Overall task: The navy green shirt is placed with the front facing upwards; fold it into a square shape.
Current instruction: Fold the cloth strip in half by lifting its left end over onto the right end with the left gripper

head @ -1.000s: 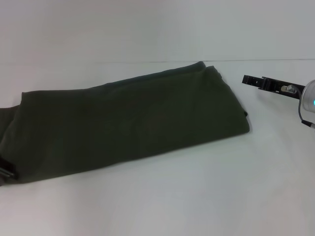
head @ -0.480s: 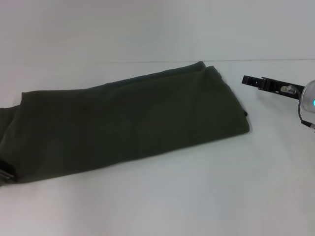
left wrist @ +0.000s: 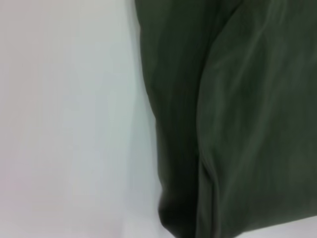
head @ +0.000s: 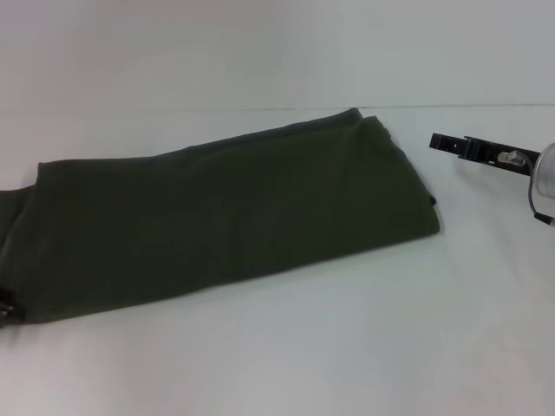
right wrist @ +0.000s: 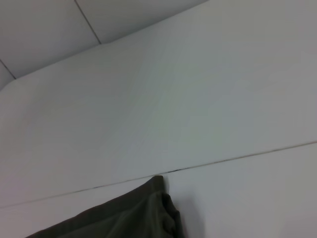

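Soft matt cloth for the navy green shirt [head: 225, 212], dull dark olive, lightly creased, doubled layers showing in the left wrist view [left wrist: 237, 119]. Smooth white table [head: 347, 347], faint sheen, one thin seam line across the upper frame. Black hard matt casing on the right gripper [head: 447, 141] at upper right, bits of bare metal behind

Dark green shirt [head: 217, 212] folded into a long band across white table [head: 347, 347]; right gripper [head: 447, 143] just right of it.
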Robot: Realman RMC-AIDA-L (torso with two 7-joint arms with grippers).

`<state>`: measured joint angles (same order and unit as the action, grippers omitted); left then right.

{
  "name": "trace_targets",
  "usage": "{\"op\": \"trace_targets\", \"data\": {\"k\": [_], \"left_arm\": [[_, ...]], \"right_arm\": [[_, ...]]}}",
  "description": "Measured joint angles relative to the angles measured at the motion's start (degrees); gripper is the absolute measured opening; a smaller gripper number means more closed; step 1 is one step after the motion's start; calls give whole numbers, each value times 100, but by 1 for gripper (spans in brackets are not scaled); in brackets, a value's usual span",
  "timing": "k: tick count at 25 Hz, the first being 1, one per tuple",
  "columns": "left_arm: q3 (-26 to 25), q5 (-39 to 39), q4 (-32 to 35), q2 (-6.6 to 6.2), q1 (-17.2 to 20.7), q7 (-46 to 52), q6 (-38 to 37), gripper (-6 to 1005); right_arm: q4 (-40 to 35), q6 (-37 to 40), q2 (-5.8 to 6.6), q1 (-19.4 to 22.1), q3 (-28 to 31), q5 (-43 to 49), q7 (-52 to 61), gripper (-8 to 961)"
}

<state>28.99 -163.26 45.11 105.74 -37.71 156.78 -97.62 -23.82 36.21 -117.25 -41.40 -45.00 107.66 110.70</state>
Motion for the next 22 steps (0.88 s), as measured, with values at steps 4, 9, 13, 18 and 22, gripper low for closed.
{"op": "trace_targets", "data": {"k": [4,9,13,18,22], "left_arm": [[-634,27,-25,63,103,4,-68,814],[-1235,50,-65,77,252,15,-104,823],[-1376,142,-90,80,469,21,-114,830],[-1626,495,-331,124,724,-18,-27,844],[-1688,860,-451,122,871,-46,111,844]], "right_arm": [[0,0,1,4,15,0,-2,772],[-32,0,1,45,25,-6,-4,773],[-50,0,1,80,43,-29,7,772],[-72,-1,1,82,45,-33,23,772],[-103,0,-8,83,44,-35,25,773]]}}
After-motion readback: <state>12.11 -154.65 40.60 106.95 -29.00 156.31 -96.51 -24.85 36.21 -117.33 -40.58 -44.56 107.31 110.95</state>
